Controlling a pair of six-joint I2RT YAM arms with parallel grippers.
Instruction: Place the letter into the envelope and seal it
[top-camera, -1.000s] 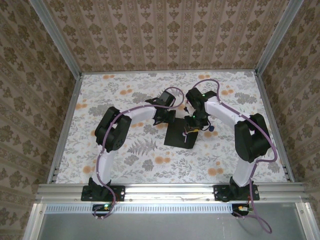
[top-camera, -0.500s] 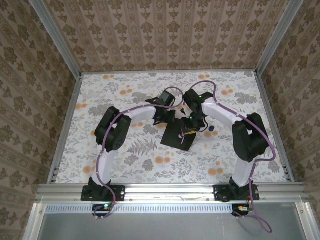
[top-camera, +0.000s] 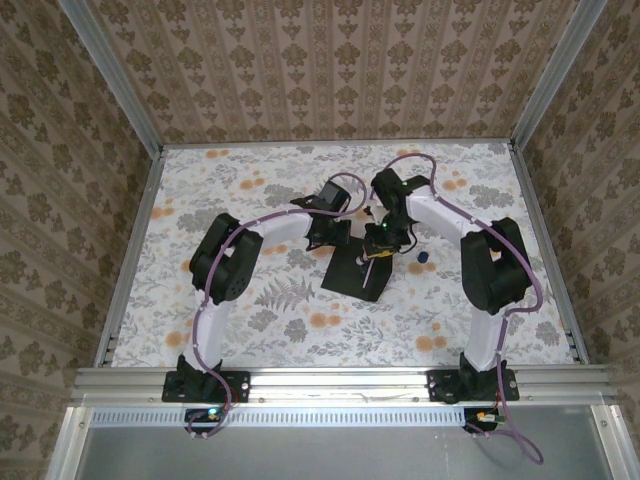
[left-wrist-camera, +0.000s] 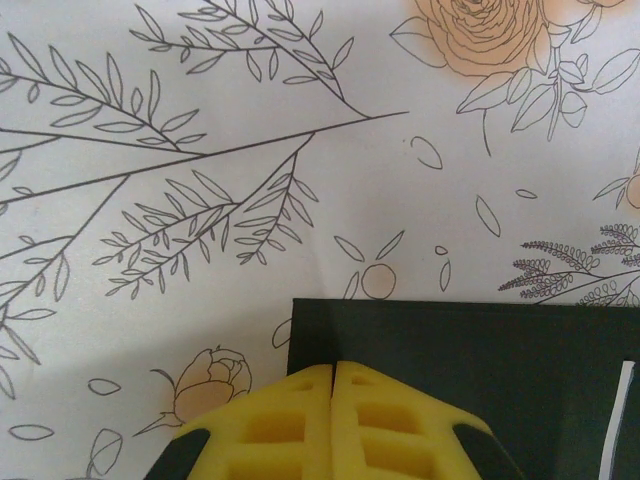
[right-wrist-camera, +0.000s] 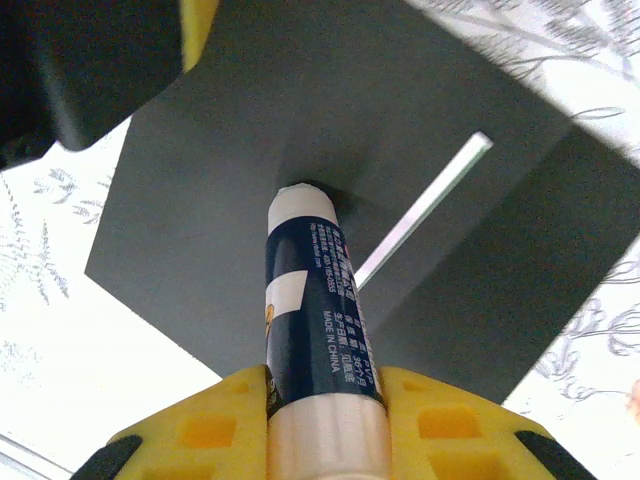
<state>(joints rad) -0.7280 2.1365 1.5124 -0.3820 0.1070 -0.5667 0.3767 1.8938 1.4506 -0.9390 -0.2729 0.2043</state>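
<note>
Both arms, left (top-camera: 280, 228) and right (top-camera: 445, 222), have white shells between bulky black joint housings, on black base plates (top-camera: 205, 383). A purple cable (top-camera: 413, 157) trails along each. The fingers (left-wrist-camera: 290, 420) are yellow with square recesses (a green light (top-camera: 383, 227) glows at the right wrist).

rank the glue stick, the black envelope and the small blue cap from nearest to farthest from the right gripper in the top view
1. glue stick: clamped in the right gripper.
2. black envelope: just beneath, touched by the stick's tip.
3. small blue cap: lying apart, off to the gripper's right.
</note>
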